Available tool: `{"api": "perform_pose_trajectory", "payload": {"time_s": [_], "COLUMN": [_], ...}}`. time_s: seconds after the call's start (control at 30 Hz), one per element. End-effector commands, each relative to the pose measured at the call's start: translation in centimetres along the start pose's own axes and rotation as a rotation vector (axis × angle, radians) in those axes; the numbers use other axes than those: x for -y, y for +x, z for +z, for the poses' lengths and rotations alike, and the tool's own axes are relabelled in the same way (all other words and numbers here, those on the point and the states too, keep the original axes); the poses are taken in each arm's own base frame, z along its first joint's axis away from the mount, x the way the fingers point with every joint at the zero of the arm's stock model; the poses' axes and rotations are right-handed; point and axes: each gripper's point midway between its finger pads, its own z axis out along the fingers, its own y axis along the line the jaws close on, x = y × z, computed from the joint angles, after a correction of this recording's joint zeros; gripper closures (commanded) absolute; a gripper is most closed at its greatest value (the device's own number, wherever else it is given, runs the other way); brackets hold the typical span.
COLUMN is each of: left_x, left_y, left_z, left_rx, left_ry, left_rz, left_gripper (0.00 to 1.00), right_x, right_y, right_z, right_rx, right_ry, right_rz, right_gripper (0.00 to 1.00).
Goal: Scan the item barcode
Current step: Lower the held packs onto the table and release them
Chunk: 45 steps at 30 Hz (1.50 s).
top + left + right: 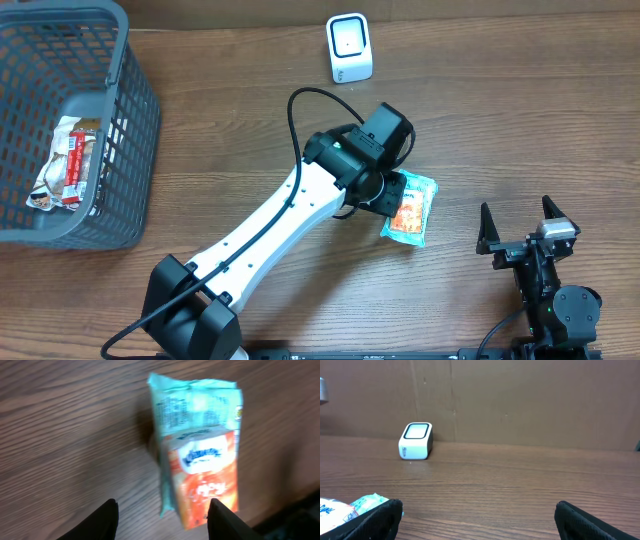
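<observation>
I have the left gripper (163,504) down over the packet (410,208), which lies flat on the table (520,110) right of centre, well below the white scanner (349,47) standing near the far edge. From the left wrist camera the packet (200,460) stretches away from the fingers: its teal end is farthest out, and its orange end reaches back between the two fingertips. It does not sit centred in the gap. The right-hand fingertip (220,515) overlaps the packet's near corner. The other fingertip (107,520) stands off over bare wood, with a clear strip of table between it and the packet's edge. So the jaws are apart and not clamped on anything. I cannot tell whether the near finger actually touches the wrapper. The picture is soft, and I cannot make out a barcode on the upper face.

The right gripper (516,215) waits near the right front of the table with its fingers spread wide, holding nothing, and the packet lies apart from it on its left. Its camera catches the packet's end (350,507) low at the left and the scanner (416,441) farther back. A grey basket (140,120) with other packets in it sits at the far left.
</observation>
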Motion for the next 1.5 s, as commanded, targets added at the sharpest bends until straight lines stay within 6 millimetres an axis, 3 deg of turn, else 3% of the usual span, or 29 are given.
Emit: {"api": "perform_pose_trajectory", "payload": {"time_s": [0.0, 0.37, 0.53, 0.67, 0.77, 0.97, 1.2, 1.47], "left_x": [2.0, 1.8, 1.3, 1.3, 1.4, 1.9, 1.8, -0.9], "left_y": [0.2, 2.0, 2.5, 2.1, 2.0, 1.5, -0.7, 0.7], "left_z": [-0.8, 2.4, 3.8, 3.5, 3.5, 3.0, -0.6, -1.0], "left_rx": [-0.013, -0.078, -0.077, -0.065, -0.064, -0.052, 0.044, -0.003], "left_ry": [0.118, 0.101, 0.101, 0.106, 0.107, 0.130, 0.149, 0.041], "left_rz": [0.051, 0.030, 0.014, 0.011, 0.012, 0.026, 0.029, -0.004], "left_gripper": [0.53, 0.63, 0.78, 0.91, 0.96, 0.96, 0.96, 0.96], "right_x": [0.2, 0.2, 0.2, 0.2, 0.2, 0.2, 0.2, 0.2], "right_y": [0.2, 0.2, 0.2, 0.2, 0.2, 0.2, 0.2, 0.2], "right_z": [0.0, 0.0, 0.0, 0.0, 0.0, 0.0, 0.0, 0.0], "right_rx": [0.003, 0.003, 0.003, 0.003, 0.003, 0.003, 0.003, 0.003], "right_ry": [0.008, 0.008, 0.008, 0.008, 0.008, 0.008, 0.008, 0.008], "right_rz": [-0.002, -0.001, -0.001, -0.002, -0.002, -0.002, -0.001, -0.002], "right_gripper": [0.00, 0.00, 0.00, 0.00, 0.00, 0.00, 0.00, 0.00]}}
